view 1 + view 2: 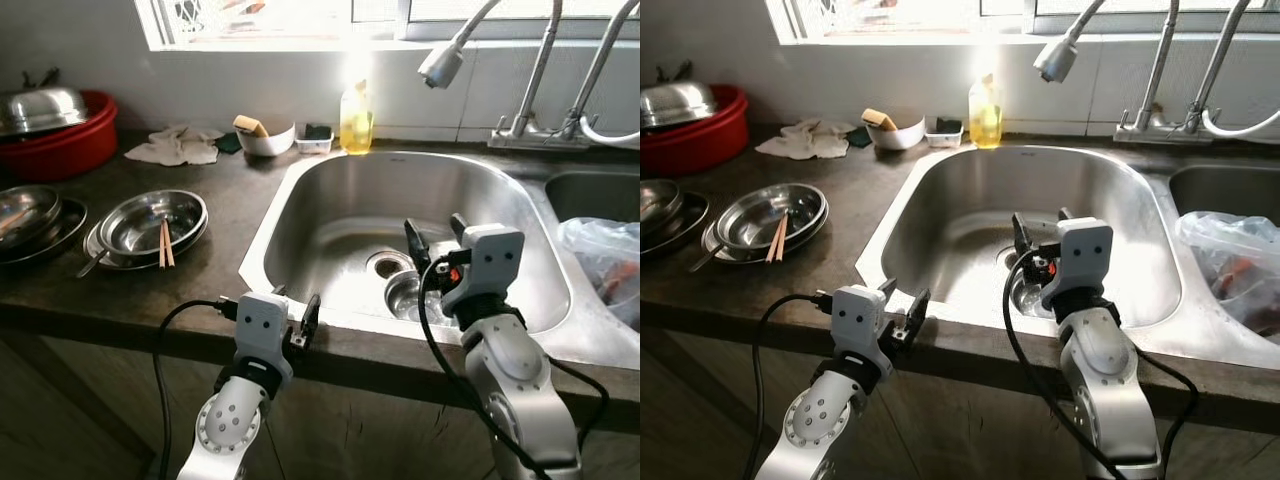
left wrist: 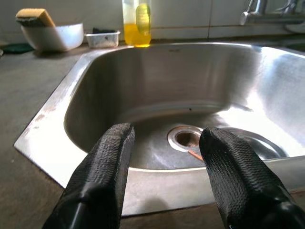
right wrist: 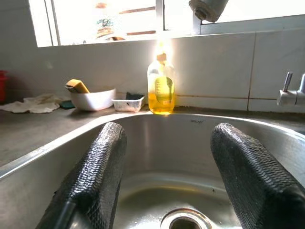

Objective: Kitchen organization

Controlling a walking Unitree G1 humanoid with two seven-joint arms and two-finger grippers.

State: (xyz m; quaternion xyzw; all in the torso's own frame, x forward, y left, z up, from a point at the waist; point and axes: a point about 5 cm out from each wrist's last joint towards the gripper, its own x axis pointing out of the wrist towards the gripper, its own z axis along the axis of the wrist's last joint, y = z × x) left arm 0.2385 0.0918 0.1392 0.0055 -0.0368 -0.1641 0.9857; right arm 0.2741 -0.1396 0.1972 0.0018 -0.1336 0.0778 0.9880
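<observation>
The steel sink (image 1: 300, 190) lies in front of me, with a small steel bowl (image 1: 402, 297) beside its drain (image 1: 388, 264), partly hidden by my right arm. My right gripper (image 1: 434, 228) hangs open over the basin near the front rim, with nothing between its fingers (image 3: 102, 162). My left gripper (image 1: 297, 300) is open at the sink's front left corner, just outside the rim, also empty; its fingers (image 2: 107, 162) point into the basin. On the counter to the left, stacked steel dishes (image 1: 150, 222) hold a pair of chopsticks (image 1: 165, 243).
More steel plates (image 1: 30, 215) and a red basin (image 1: 70, 140) with a steel lid sit at far left. A cloth (image 1: 178, 147), a white bowl (image 1: 266, 138) with a sponge, a small tray (image 1: 316, 140) and a soap bottle (image 1: 356, 118) line the back. A plastic bag (image 1: 605, 260) fills the right basin; a faucet head (image 1: 441, 62) hangs above.
</observation>
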